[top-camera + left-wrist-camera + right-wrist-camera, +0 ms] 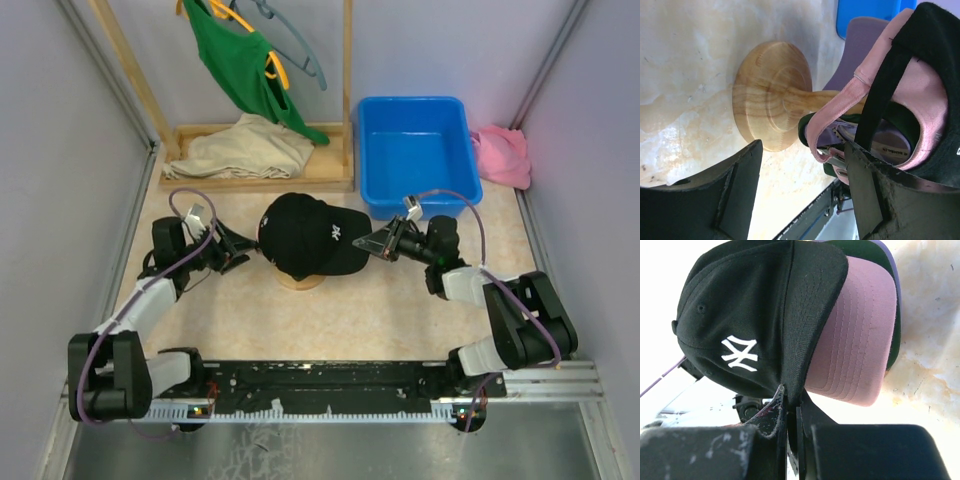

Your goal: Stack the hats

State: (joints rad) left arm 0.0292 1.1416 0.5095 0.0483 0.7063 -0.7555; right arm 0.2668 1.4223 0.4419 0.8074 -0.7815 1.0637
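Note:
A black cap (300,235) with a white logo tops a stack of caps on a wooden stand (300,283) at mid-table. My right gripper (365,243) is shut on the black cap's brim. In the right wrist view the black cap (740,315) lies over a pink brim (855,340), with my right gripper (792,400) pinching the black brim's edge. My left gripper (235,255) is open at the stack's back left. The left wrist view shows the stand (770,95), the pink cap (920,95), a lavender brim (860,45) and the open left gripper (802,150) at the straps.
A blue bin (415,150) stands at the back right, with a bright pink cloth (503,155) beside it. A green shirt (240,60) hangs on a wooden rack at the back left, over a beige cloth (240,150). Walls close in on both sides.

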